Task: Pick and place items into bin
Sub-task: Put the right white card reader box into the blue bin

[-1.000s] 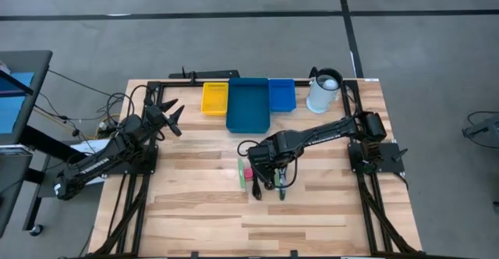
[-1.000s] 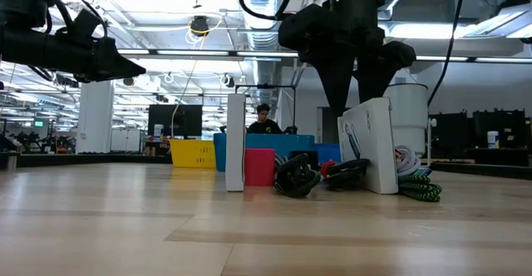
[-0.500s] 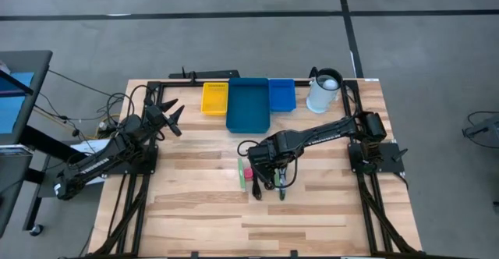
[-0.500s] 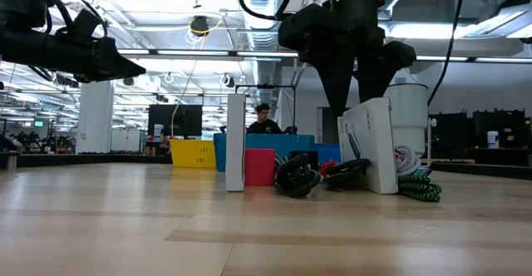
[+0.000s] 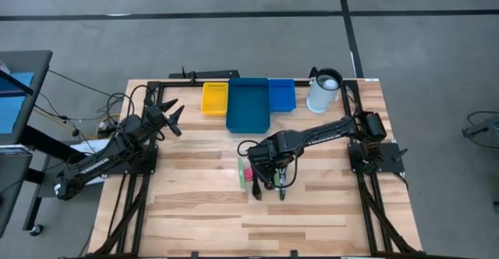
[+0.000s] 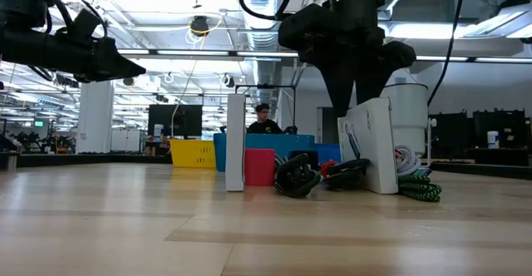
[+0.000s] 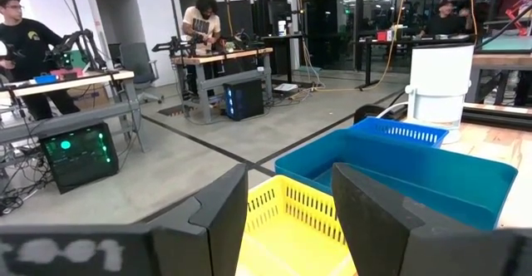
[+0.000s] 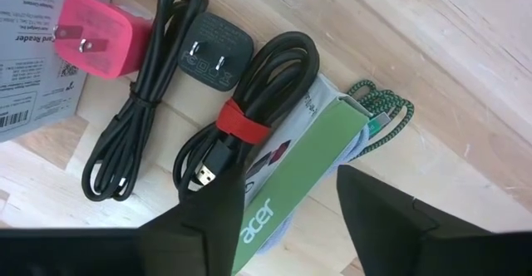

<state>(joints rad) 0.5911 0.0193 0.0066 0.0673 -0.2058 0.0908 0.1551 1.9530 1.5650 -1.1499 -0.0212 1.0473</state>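
Biggest first: one wooden counter [image 5: 203,212] and three bins along its far edge, namely a large blue bin [image 5: 248,103], a small yellow bin [image 5: 214,97] and a small blue bin [image 5: 281,94], plus one white jug [image 5: 323,92]. The items sit mid-counter in a cluster: one green-edged box [image 8: 287,189], one white printed packet [image 8: 37,76], two black coiled cables [image 8: 249,101], one black plug block [image 8: 216,50], one pink cube [image 8: 87,39]. The right gripper [image 5: 269,165] hovers right above them, jaws apart; the left gripper [image 5: 173,115] waits near the yellow bin, jaws apart too. Nothing has moved since a second ago except the right gripper's jaws, which have closed partway.
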